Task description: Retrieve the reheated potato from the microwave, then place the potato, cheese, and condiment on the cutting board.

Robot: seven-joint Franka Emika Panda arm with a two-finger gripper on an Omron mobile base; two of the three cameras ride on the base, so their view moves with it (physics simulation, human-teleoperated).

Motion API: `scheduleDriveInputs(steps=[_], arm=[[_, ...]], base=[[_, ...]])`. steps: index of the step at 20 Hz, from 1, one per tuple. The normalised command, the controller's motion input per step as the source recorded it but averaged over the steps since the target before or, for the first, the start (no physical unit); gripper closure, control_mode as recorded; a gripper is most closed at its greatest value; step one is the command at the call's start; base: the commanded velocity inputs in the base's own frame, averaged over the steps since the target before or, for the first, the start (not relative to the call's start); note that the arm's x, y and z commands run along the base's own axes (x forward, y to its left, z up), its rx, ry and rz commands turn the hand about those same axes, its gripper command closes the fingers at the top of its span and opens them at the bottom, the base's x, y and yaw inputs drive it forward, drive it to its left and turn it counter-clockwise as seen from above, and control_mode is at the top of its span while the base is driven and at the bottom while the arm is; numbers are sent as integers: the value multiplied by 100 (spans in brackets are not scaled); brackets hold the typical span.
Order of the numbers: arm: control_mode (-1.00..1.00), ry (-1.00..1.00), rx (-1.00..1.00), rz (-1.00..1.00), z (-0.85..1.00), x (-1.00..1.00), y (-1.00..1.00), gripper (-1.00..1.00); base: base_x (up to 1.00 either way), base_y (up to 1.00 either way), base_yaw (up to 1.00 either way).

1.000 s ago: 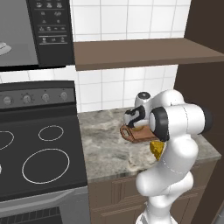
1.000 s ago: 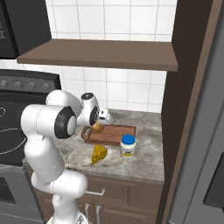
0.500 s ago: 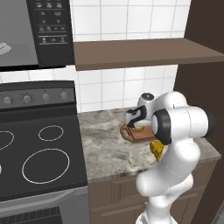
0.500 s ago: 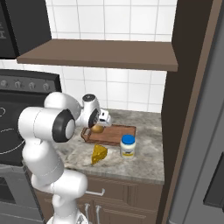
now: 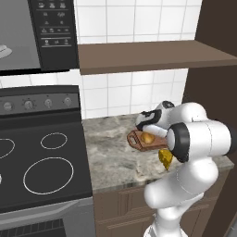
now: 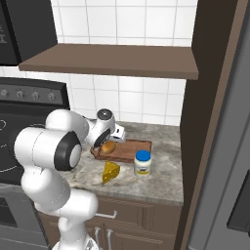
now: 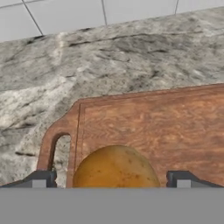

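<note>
Here the potato (image 7: 115,167) sits on the cutting board (image 7: 166,127), near the end with the handle loop, and the gripper (image 7: 111,179) hangs above it with its jaws spread wide, one fingertip (image 7: 40,179) on each side and neither touching it. On the granite counter (image 6: 166,171) in front of the board, the cheese (image 6: 111,172) lies near the condiment (image 6: 142,162), both off the board. The microwave (image 5: 37,34) stands closed above the stove (image 5: 41,162).

Potato (image 7: 115,167) on cutting board (image 7: 175,127); cheese (image 6: 111,172), condiment (image 6: 142,162) before it.
</note>
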Motion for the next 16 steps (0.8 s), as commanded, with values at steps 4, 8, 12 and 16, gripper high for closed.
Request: scheduleDriveInputs(steps=[4, 8, 12, 16], arm=[[-100, 0, 1, 0, 25, -29, -3, -100], [-100, 0, -1, -1, 23, -35, 0, -100], [-100, 0, -4, -5, 26, -32, 0, -100], [-100, 5, -1, -11, 29, -32, -1, -100]], base=[[0, 0, 0], [0, 0, 0], [0, 0, 0], [0, 0, 0]])
